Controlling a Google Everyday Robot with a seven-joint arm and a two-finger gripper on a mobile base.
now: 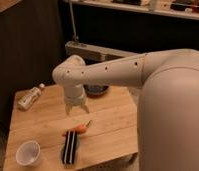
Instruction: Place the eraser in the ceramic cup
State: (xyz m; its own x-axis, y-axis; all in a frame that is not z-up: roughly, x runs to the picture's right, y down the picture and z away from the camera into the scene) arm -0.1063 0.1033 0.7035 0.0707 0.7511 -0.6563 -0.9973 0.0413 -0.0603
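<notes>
The eraser (70,146), a long black block with pale lengthwise stripes, lies flat on the wooden table (108,122) near its front edge. The ceramic cup (28,153), small, round and white, stands upright at the table's front left corner, to the left of the eraser and apart from it. My gripper (77,108) hangs from the white arm above the middle of the table, behind and a little above the eraser, pointing down. It holds nothing that I can see.
An orange carrot-shaped thing (82,128) lies just behind the eraser's far end. A clear plastic bottle (30,97) lies on its side at the back left. A dark round bowl (96,90) sits at the back, partly behind the arm. My large white body fills the right side.
</notes>
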